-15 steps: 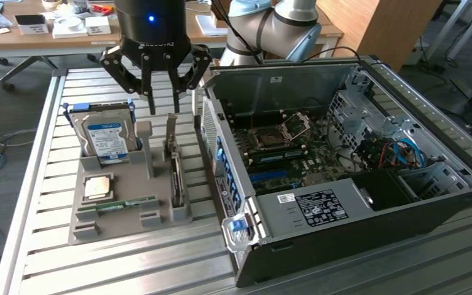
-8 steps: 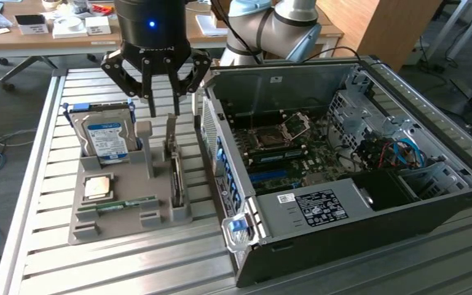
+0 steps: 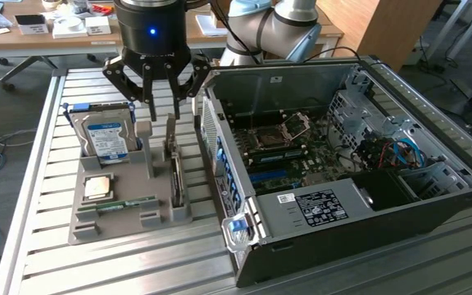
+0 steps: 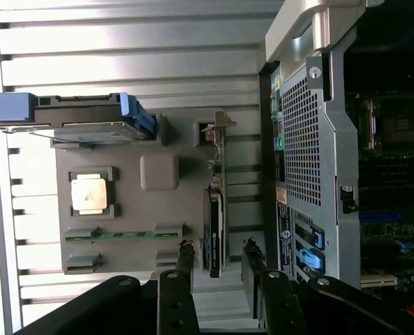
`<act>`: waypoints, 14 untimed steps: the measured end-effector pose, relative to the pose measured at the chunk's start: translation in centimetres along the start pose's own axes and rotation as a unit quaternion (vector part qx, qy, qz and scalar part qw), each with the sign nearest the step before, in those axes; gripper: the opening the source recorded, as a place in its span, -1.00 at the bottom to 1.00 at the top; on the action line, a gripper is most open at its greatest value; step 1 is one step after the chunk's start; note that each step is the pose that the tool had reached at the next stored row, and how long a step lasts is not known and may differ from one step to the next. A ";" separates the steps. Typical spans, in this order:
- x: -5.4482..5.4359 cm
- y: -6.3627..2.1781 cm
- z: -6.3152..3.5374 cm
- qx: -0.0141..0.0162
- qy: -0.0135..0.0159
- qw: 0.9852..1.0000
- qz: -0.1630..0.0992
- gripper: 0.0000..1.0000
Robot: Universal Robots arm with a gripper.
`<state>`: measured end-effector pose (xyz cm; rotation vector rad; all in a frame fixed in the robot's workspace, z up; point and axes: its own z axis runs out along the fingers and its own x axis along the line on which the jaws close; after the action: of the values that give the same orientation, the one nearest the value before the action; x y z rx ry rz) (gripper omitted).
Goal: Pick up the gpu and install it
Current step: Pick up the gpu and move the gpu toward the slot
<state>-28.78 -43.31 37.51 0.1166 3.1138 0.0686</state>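
So the hand (image 3: 165,112) hangs right over the far end of the graphics card (image 3: 173,166), fingers (image 4: 186,259) spread fairly wide with one on each side of it. In the wrist view there's a gap between each finger and the card, so it isn't gripping anything.

The graphics card stands on edge in a slot of the grey tray (image 3: 150,215), on the side at the exterior view's right, just beside the open computer case (image 3: 343,184). It hasn't been lifted out, and the case lies on its side with the motherboard showing.

The same tray holds a hard drive (image 3: 107,138) upright at the far end toward the exterior view's left, a processor (image 3: 98,186) lying flat nearer, and a memory stick (image 3: 125,203) nearer again. Everything sits on a slatted metal desk (image 3: 96,264).
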 end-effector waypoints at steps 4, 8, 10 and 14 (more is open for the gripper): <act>0.0 -0.01 0.24 0.000 0.000 1.000 0.000 -0.18; 0.0 -0.04 0.82 0.000 0.000 1.000 0.000 -0.18; 0.0 -0.05 1.11 0.000 0.000 1.000 0.000 -0.18; 0.0 -0.07 1.64 0.000 0.000 1.000 0.000 -0.18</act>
<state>-28.78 -43.31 35.87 0.1165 3.1136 0.0689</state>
